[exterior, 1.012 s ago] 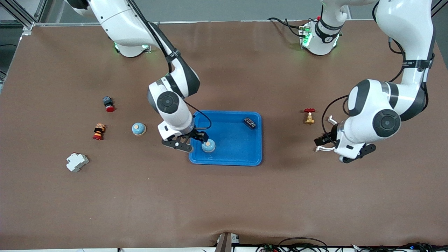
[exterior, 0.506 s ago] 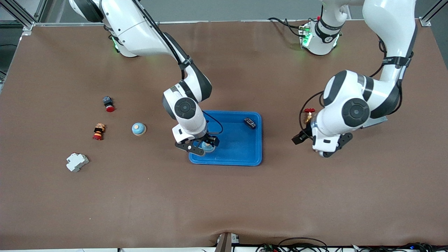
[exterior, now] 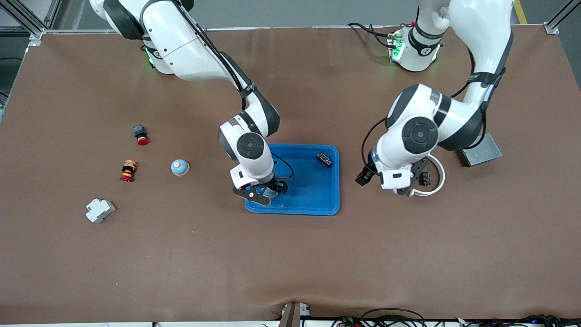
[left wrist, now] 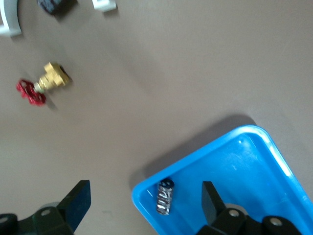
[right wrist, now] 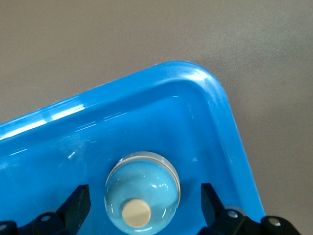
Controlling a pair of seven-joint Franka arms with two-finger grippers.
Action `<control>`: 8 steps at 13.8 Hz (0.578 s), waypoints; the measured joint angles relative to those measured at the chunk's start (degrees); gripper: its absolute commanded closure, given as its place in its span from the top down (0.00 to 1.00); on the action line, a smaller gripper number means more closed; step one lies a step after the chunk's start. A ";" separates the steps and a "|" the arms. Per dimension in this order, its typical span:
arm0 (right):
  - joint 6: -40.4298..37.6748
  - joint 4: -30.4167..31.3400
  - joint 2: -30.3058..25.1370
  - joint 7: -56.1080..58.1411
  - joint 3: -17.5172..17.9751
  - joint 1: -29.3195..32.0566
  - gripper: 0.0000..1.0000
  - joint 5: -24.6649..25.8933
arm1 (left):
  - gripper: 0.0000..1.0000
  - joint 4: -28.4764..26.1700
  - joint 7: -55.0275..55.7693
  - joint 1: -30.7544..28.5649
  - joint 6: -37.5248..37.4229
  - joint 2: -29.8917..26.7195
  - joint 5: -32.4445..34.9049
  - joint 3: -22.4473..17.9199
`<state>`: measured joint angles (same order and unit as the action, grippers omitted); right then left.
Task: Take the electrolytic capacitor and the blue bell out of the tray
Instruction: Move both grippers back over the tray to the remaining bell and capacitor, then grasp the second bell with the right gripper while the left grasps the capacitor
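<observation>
Straddling the blue bell (right wrist: 143, 190) at the tray's (exterior: 317, 206) seven o'clock corner: right end effector (exterior: 262, 192), released; dome probably slick, grip its sides. Left end effector (exterior: 394, 185) released, above table.

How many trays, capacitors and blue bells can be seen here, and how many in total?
Tray: 1
Capacitors: 2
Blue bells: 2, inside bell and outside bell
Total: 5

No legible text, label or number anywhere.
</observation>
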<state>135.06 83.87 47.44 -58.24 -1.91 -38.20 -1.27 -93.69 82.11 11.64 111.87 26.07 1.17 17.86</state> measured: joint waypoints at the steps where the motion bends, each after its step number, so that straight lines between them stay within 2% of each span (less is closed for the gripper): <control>1: 0.00 -0.10 0.20 -0.11 0.00 -0.11 1.00 0.06 | 1.00 0.50 2.81 0.83 1.31 0.94 0.00 0.01; 7: 0.01 -1.06 1.40 -0.70 -0.03 -0.58 1.00 0.14 | 1.00 1.14 19.87 4.36 8.70 4.95 -0.02 0.03; 8: 0.01 -1.34 1.58 -0.71 -0.03 -0.58 0.95 0.15 | 1.00 1.25 21.86 5.08 9.22 5.36 -0.02 0.03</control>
<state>135.07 82.53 49.03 -58.94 -1.94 -38.78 -1.13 -92.44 103.97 16.73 121.09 31.43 1.15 17.89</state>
